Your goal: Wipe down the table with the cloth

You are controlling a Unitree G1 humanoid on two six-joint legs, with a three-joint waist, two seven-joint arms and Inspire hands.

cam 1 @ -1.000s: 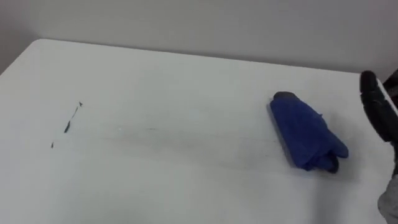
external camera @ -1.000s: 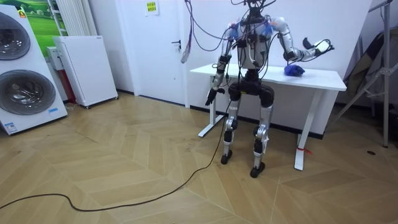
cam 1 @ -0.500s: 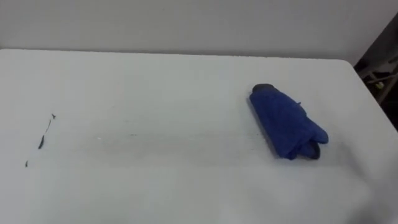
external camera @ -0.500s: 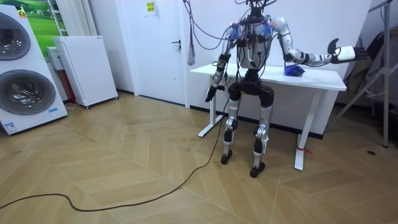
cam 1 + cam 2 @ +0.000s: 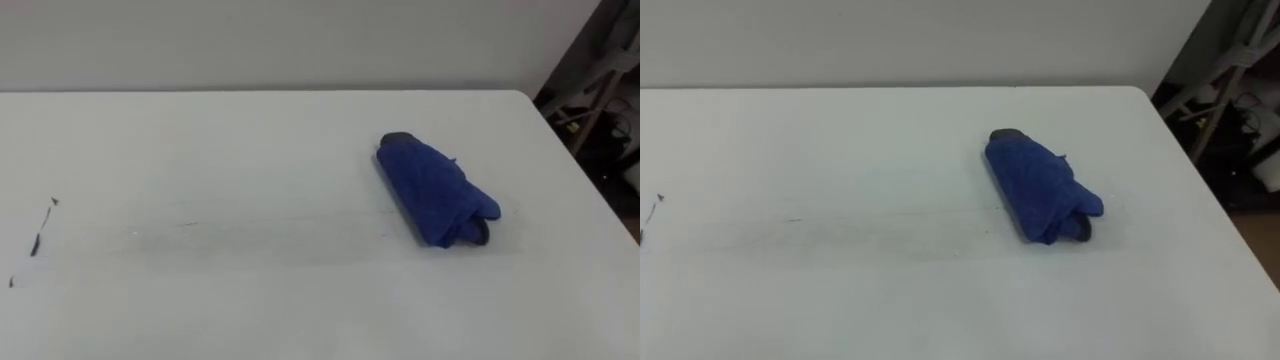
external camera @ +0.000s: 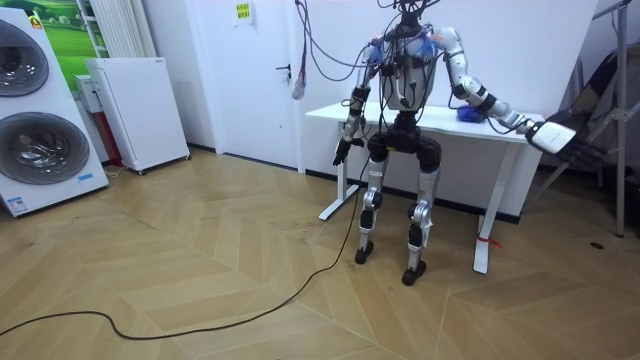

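Tabletop [image 5: 250, 140]: white, with dark marks [image 5: 38, 240] near its left edge.
Cloth [image 5: 435, 195]: blue, folded, lying free on the right part.
Right robot hand [image 6: 548, 135]: out past the tabletop's end, off the cloth; state cannot be told.
Left robot hand [image 6: 340, 157]: hanging beside the hip; state cannot be told.

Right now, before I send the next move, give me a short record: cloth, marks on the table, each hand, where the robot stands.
cloth: blue, bunched, lying on the right part of the table, in neither hand
table: white
marks: short dark streaks near the table's left edge
smear: faint, grey, running across the middle towards the cloth
right hand: stretched out past the table's end, apart from the cloth
left hand: hangs at the robot's side
robot: stands at the table's long edge, facing it
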